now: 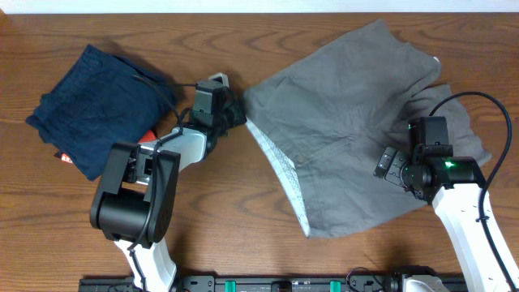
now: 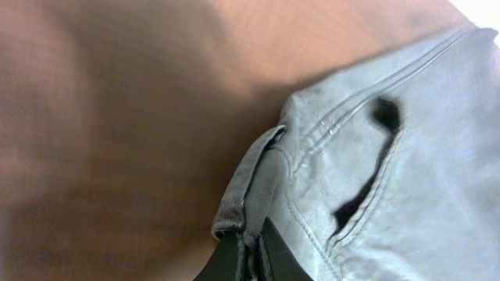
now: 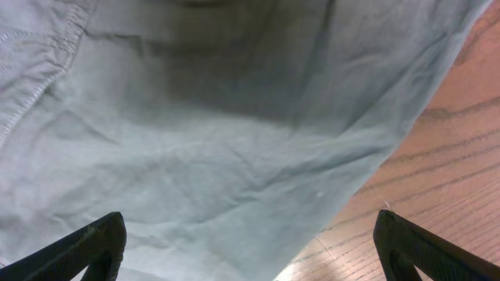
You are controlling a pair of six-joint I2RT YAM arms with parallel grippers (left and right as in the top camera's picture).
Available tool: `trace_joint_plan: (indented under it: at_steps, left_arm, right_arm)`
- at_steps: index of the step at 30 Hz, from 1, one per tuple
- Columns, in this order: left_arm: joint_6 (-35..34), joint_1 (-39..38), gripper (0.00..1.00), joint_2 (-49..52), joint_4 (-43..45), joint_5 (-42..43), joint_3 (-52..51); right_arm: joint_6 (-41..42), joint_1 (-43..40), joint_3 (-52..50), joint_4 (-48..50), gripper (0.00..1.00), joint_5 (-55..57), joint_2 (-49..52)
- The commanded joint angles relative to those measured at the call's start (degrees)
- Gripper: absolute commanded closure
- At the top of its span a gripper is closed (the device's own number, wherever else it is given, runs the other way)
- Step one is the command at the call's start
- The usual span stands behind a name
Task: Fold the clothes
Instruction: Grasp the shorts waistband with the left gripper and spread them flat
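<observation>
The grey-olive trousers (image 1: 349, 122) lie spread over the right half of the wooden table, with a strip of lighter lining turned out along their left edge. My left gripper (image 1: 233, 113) is shut on the trousers' left corner; the left wrist view shows its jaws (image 2: 251, 254) pinching a waistband edge of the trousers (image 2: 406, 179) beside a stitched pocket. My right gripper (image 1: 389, 166) is open above the trousers' right side. In the right wrist view its fingers (image 3: 250, 242) spread wide over flat cloth of the trousers (image 3: 195, 133) and bare wood.
A folded dark navy-blue garment (image 1: 97, 105) lies at the back left of the table (image 1: 235, 211), with a small red tag at its near edge. A black cable loops over the right arm.
</observation>
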Motion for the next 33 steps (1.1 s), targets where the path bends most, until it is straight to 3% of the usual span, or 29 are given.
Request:
trace_joint_plan:
  at_steps: [1,5,6,9,12,15,21,28,33]
  left_arm:
    - [-0.52,3.58,0.94,-1.81,1.05,-0.52,5.81]
    - [-0.46,8.04,0.93,-2.47,-6.84,0.46,16.09]
    - [-0.46,8.85,0.76,-2.47,-9.64,1.36,18.32]
    - [-0.42,10.64,0.02,-2.56,-20.76,8.72,23.26]
    - [-0.42,11.08,0.02,-2.86,-35.43,14.58,24.24]
    - [1.64,11.02,0.02,-2.95,-51.63,14.56,24.24]
    - [2.21,10.08,0.02,-4.96,-73.53,6.23,24.22]
    - [-10.8,0.55,0.02,-15.41,-82.36,-7.87,19.93]
    - [-20.83,-7.67,0.02,-23.02,-82.64,-11.13,13.55]
  right_arm:
    - [-0.22,-0.42,0.48,0.33,0.01,0.57,-0.68]
    - [-0.15,-0.42,0.48,0.9,0.01,0.57,-0.68]
    - [0.17,-0.42,0.48,1.07,0.01,0.57,-0.68]
    - [1.99,-0.42,0.48,1.29,0.01,0.57,-0.68]
    - [3.04,-0.44,0.48,1.27,0.01,0.59,-0.66]
    - [3.1,-1.25,0.48,1.22,0.01,0.35,-0.66]
    - [4.31,-9.27,0.48,0.85,0.01,-2.62,-0.66]
    - [1.9,-23.23,0.48,0.13,0.01,-9.77,1.03]
    - [-0.22,-27.67,0.46,-0.17,0.01,-9.79,3.85]
